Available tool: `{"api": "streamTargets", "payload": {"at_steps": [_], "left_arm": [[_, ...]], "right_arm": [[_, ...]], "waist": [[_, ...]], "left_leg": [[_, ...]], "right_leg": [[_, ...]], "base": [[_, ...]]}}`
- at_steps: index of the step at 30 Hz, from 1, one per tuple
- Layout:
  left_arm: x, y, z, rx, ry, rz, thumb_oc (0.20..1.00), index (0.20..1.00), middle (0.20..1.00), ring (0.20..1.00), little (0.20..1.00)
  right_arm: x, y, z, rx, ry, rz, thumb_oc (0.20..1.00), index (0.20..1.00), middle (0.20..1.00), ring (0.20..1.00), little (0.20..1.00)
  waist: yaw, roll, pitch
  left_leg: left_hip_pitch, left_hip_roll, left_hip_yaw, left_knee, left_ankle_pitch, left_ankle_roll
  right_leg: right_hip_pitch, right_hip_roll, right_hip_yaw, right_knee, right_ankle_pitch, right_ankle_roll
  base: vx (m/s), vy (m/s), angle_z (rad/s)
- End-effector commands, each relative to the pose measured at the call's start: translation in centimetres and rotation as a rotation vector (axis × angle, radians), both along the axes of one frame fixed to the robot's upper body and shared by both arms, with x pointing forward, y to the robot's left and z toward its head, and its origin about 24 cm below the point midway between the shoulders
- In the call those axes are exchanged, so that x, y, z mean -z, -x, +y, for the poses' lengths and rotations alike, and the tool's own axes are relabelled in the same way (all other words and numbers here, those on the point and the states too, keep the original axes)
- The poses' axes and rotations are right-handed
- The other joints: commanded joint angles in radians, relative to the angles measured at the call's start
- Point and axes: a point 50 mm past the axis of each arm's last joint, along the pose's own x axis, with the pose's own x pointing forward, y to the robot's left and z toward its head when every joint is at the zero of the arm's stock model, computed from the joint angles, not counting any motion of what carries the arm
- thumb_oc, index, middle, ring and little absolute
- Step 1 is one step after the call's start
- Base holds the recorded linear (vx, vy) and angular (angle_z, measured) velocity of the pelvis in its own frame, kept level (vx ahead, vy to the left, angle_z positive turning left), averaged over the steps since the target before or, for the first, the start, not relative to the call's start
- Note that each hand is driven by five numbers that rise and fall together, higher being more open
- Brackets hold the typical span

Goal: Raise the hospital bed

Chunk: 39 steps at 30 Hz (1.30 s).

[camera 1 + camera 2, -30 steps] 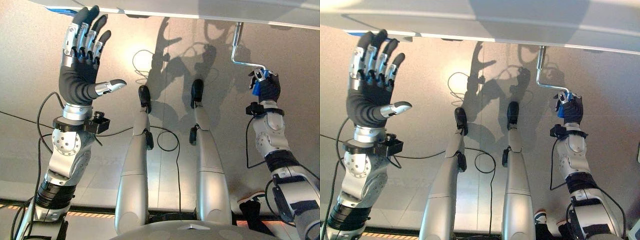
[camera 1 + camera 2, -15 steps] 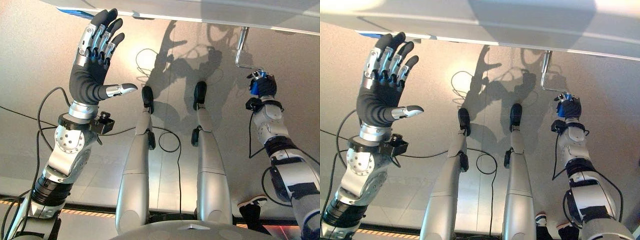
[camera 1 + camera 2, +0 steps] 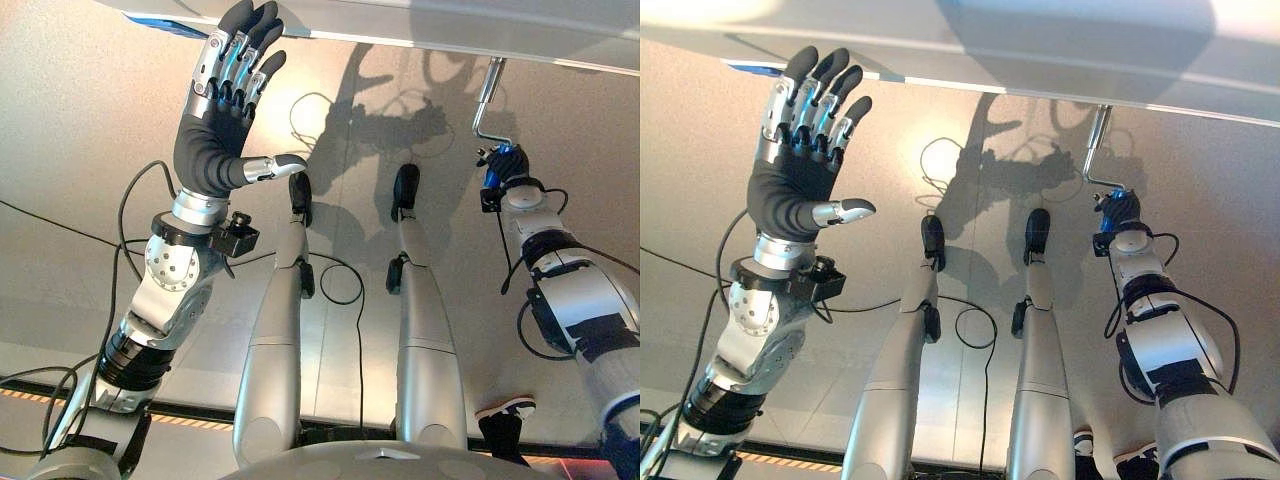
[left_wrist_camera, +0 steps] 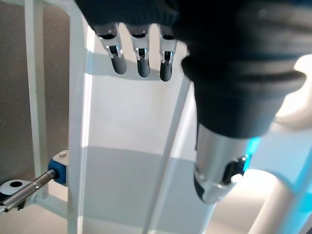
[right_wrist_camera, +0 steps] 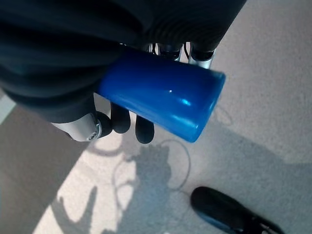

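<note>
Robot's left hand [image 3: 222, 120] is raised near the bed frame [image 3: 1040, 50], fingers spread straight, holding nothing; farther off, right hand [image 5: 73, 58] is curled round crank's blue grip [image 5: 161, 100] under the bed edge. Risk: grip slipping mid-turn w/ arm near full stretch

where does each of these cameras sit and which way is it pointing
Left eye view: on the head, looking down past the bed frame edge at the floor; left hand raised open, right hand on the crank handle.
Right eye view: the same scene from slightly aside.
Left wrist view: on the left wrist, looking along straight fingers at the white frame.
Right wrist view: on the right wrist, close on fingers curled round the blue grip.
Both eye views share both hands and the crank.
</note>
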Motion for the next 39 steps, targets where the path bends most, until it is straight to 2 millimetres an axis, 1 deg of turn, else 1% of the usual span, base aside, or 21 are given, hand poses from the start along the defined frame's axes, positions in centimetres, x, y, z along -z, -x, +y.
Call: {"api": "streamTargets", "payload": {"at_steps": [1,2,4,6,7,9,10,12,13,16,17,22,24,26,30,31,32,34,37,38,39], "left_arm": [[-1.7,1.5,-0.4,0.034,0.089,-0.103,1.000,1.000,1.000,1.000,1.000],[-1.7,1.5,-0.4,0.034,0.089,-0.103,1.000,1.000,1.000,1.000,1.000],[-1.8,1.5,-0.5,0.029,0.112,-0.104,1.000,1.000,1.000,1.000,1.000],[-1.8,1.5,-0.5,0.028,0.111,-0.104,1.000,1.000,1.000,1.000,1.000],[-1.8,1.4,-0.5,0.023,0.125,-0.098,1.000,1.000,1.000,1.000,1.000],[-1.8,1.4,-0.4,0.021,0.124,-0.098,1.000,1.000,1.000,1.000,1.000],[-1.8,1.3,-0.2,0.007,0.147,-0.093,1.000,1.000,1.000,1.000,1.000],[-1.8,1.3,-0.2,0.006,0.150,-0.094,1.000,1.000,1.000,1.000,1.000],[-1.7,1.4,-0.1,0.003,0.162,-0.088,1.000,1.000,1.000,1.000,1.000],[-1.7,1.4,0.0,-0.002,0.169,-0.087,1.000,1.000,1.000,1.000,1.000],[-1.6,1.5,0.1,-0.005,0.175,-0.083,1.000,1.000,1.000,1.000,1.000],[-1.4,1.7,0.3,-0.005,0.185,-0.082,1.000,1.000,1.000,1.000,1.000],[-1.4,1.7,0.3,-0.005,0.185,-0.082,1.000,1.000,1.000,1.000,1.000],[-1.2,1.9,0.4,0.010,0.187,-0.082,1.000,1.000,1.000,1.000,1.000],[-1.0,2.1,0.6,0.004,0.185,-0.086,1.000,1.000,1.000,1.000,1.000],[-0.9,2.2,0.9,-0.013,0.178,-0.091,1.000,1.000,1.000,1.000,1.000],[-0.9,2.2,0.8,-0.011,0.178,-0.090,1.000,1.000,1.000,1.000,1.000],[-0.7,2.3,1.1,-0.043,0.140,-0.105,1.000,1.000,1.000,1.000,1.000],[-0.5,2.4,1.5,-0.070,0.111,-0.107,1.000,1.000,1.000,1.000,1.000],[-0.2,2.6,1.9,-0.088,0.080,-0.102,1.000,1.000,1.000,1.000,1.000],[-0.2,2.6,1.9,-0.087,0.080,-0.100,1.000,1.000,1.000,1.000,1.000]], "right_arm": [[4.0,-0.2,5.3,-0.166,0.111,0.186,0.200,0.200,0.200,0.200,0.200],[4.0,-0.2,5.3,-0.166,0.111,0.186,0.200,0.200,0.200,0.200,0.200],[3.8,-0.8,8.8,-0.246,0.065,0.148,0.200,0.200,0.200,0.200,0.200],[3.8,-0.8,8.9,-0.246,0.065,0.148,0.200,0.200,0.200,0.200,0.200],[3.7,-1.1,11.2,-0.308,0.050,0.135,0.200,0.200,0.200,0.200,0.200],[3.7,-1.1,11.3,-0.310,0.050,0.135,0.200,0.200,0.200,0.200,0.200],[2.9,-1.5,14.3,-0.395,0.103,0.120,0.200,0.200,0.200,0.200,0.200],[2.4,-1.6,15.8,-0.443,0.154,0.106,0.200,0.200,0.200,0.200,0.200],[1.1,-1.5,19.4,-0.556,0.182,0.048,0.200,0.200,0.200,0.200,0.200],[0.9,-1.2,21.0,-0.605,0.159,0.028,0.200,0.200,0.200,0.200,0.200],[-0.2,-0.4,24.8,-0.733,0.131,-0.033,0.200,0.200,0.200,0.200,0.200],[-2.3,1.1,29.0,-0.914,0.124,-0.149,0.200,0.200,0.200,0.200,0.200],[-2.3,1.1,29.0,-0.914,0.124,-0.148,0.200,0.200,0.200,0.200,0.200],[-4.9,2.9,31.3,-1.055,0.016,-0.292,0.200,0.200,0.200,0.200,0.200],[-7.7,4.3,31.5,-1.120,-0.151,-0.441,0.200,0.200,0.200,0.200,0.200],[-10.1,5.3,29.7,-1.127,-0.271,-0.596,0.200,0.200,0.200,0.200,0.200],[-10.1,5.3,29.6,-1.125,-0.271,-0.595,0.200,0.200,0.200,0.200,0.200],[-11.6,6.4,24.9,-1.099,-0.389,-0.751,0.200,0.200,0.200,0.200,0.200],[-12.0,7.6,21.4,-1.067,-0.424,-0.843,0.200,0.200,0.200,0.200,0.200],[-12.2,9.0,18.2,-1.034,-0.501,-0.928,0.200,0.200,0.200,0.200,0.200],[-12.1,9.0,18.2,-1.032,-0.502,-0.926,0.200,0.200,0.200,0.200,0.200]], "waist": [[0.024,0.106,-0.005],[0.024,0.106,-0.005],[0.034,0.112,-0.005],[0.033,0.112,-0.005],[0.039,0.115,-0.005],[0.037,0.114,-0.005],[0.045,0.118,-0.005],[0.047,0.118,-0.005],[0.052,0.117,-0.005],[0.050,0.113,-0.005],[0.048,0.107,-0.005],[0.045,0.105,-0.005],[0.045,0.105,-0.005],[0.043,0.104,-0.005],[0.034,0.096,-0.005],[0.021,0.085,-0.005],[0.022,0.086,-0.005],[-0.003,0.071,-0.005],[-0.023,0.062,-0.005],[-0.039,0.055,-0.005],[-0.038,0.055,-0.005]], "left_leg": [[-0.011,-0.004,-0.051,0.049,-0.074,-0.030],[-0.011,-0.004,-0.051,0.049,-0.074,-0.030],[-0.034,-0.010,-0.058,0.059,-0.074,-0.025],[-0.035,-0.010,-0.058,0.060,-0.074,-0.025],[-0.042,-0.014,-0.060,0.067,-0.077,-0.023],[-0.044,-0.014,-0.060,0.068,-0.077,-0.023],[-0.050,-0.020,-0.060,0.076,-0.081,-0.021],[-0.054,-0.021,-0.058,0.077,-0.082,-0.020],[-0.056,-0.022,-0.055,0.078,-0.083,-0.020],[-0.054,-0.021,-0.053,0.078,-0.084,-0.020],[-0.053,-0.019,-0.049,0.079,-0.084,-0.022],[-0.046,-0.019,-0.043,0.077,-0.085,-0.023],[-0.046,-0.019,-0.042,0.077,-0.085,-0.023],[-0.041,-0.018,-0.039,0.082,-0.086,-0.024],[-0.034,-0.015,-0.032,0.082,-0.087,-0.025],[-0.031,-0.012,-0.026,0.081,-0.086,-0.026],[-0.030,-0.012,-0.026,0.081,-0.086,-0.026],[-0.025,-0.010,-0.020,0.082,-0.088,-0.027],[-0.016,-0.009,-0.017,0.083,-0.090,-0.028],[-0.009,-0.008,-0.016,0.085,-0.093,-0.027],[-0.007,-0.008,-0.016,0.085,-0.093,-0.027]], "right_leg": [[-0.004,0.018,-0.065,0.090,-0.111,0.055],[-0.005,0.018,-0.065,0.091,-0.111,0.055],[-0.015,0.010,-0.067,0.095,-0.113,0.055],[-0.016,0.009,-0.067,0.096,-0.114,0.055],[-0.020,0.004,-0.069,0.102,-0.114,0.055],[-0.021,0.004,-0.069,0.103,-0.115,0.055],[-0.024,0.001,-0.066,0.105,-0.114,0.054],[-0.024,0.000,-0.065,0.103,-0.113,0.055],[-0.022,-0.001,-0.064,0.093,-0.108,0.056],[-0.019,-0.001,-0.063,0.089,-0.107,0.056],[-0.015,0.002,-0.059,0.081,-0.103,0.055],[-0.008,0.001,-0.053,0.073,-0.098,0.058],[-0.008,0.001,-0.053,0.073,-0.098,0.058],[-0.005,-0.002,-0.049,0.075,-0.097,0.057],[-0.003,-0.002,-0.045,0.072,-0.094,0.058],[-0.001,-0.001,-0.043,0.070,-0.092,0.060],[0.000,0.000,-0.043,0.070,-0.092,0.060],[0.005,0.001,-0.040,0.068,-0.091,0.061],[0.012,0.002,-0.036,0.064,-0.091,0.062],[0.018,0.004,-0.033,0.065,-0.091,0.064],[0.020,0.004,-0.032,0.065,-0.092,0.064]], "base": [[0.01,0.041,0.06],[0.01,0.054,0.04],[0.01,0.045,0.02],[0.01,0.034,0.03],[0.01,0.036,0.03],[0.01,0.051,0.02],[0.01,0.086,0.03],[0.01,0.077,0.02],[0.01,0.049,0.01],[0.01,0.041,-0.01],[0.00,0.043,-0.02],[0.00,0.037,-0.03],[0.00,0.011,-0.06],[-0.01,0.002,-0.05],[0.00,0.009,-0.04],[0.00,0.000,0.00],[0.00,0.000,0.00],[0.00,0.000,0.00],[0.00,0.000,0.00],[0.00,0.000,0.00],[0.00,0.000,0.00]]}}
